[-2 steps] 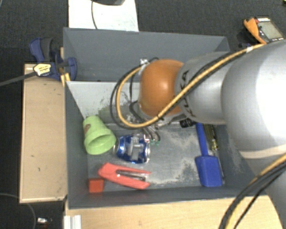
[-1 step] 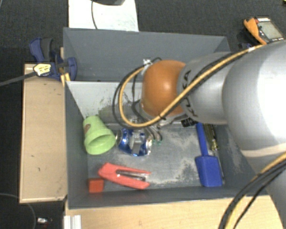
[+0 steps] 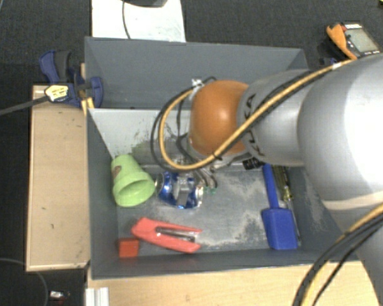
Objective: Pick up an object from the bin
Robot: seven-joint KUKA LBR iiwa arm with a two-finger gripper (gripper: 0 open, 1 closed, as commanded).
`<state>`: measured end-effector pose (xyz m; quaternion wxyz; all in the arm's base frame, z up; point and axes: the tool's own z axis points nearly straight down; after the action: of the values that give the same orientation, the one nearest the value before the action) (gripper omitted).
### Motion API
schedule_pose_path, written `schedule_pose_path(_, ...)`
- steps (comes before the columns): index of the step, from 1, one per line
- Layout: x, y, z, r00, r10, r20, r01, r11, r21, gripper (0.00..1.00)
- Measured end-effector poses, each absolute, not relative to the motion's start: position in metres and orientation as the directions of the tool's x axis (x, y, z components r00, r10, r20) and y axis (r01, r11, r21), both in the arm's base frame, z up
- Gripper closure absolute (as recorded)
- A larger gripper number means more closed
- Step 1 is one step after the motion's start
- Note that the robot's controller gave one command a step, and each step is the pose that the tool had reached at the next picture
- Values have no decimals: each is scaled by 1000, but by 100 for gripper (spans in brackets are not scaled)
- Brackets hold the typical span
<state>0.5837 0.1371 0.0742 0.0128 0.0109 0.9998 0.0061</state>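
1. Since nothing hangs clear of the bin point(image 3: 179, 69) floor, the pick looks not yet done. By my judgement, both the grasp and the lift are left.
2. Nearest the camera, a small red block point(image 3: 129, 248) lies in front of the green cup point(image 3: 133, 182). A salmon-red flat tool point(image 3: 168, 234) lies in front of the cup and to its right.
3. A blue-handled tool point(image 3: 277, 218) lies well apart from the cup, far to its right.
4. A crumpled blue and silver thing point(image 3: 177, 193) lies just beside the cup's open mouth, on its right.
5. The gripper point(image 3: 195, 183) is low over that crumpled thing's far right part, right of the cup. Whether it is released or clenched, I cannot tell.
6. The orange wrist cover point(image 3: 217, 116) stands above it, behind the cup and to its right.
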Motion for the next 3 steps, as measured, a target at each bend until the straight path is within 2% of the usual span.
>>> schedule_pose_path(1, 582, 137, 93, -999, 23, -21, 23, 1000, 13, 100)
schedule_pose_path(2, 582, 137, 138, -999, 25, -21, 24, 1000, 12, 100)
schedule_pose_path(3, 584, 137, 170, -999, 26, -31, 25, 1000, 14, 100)
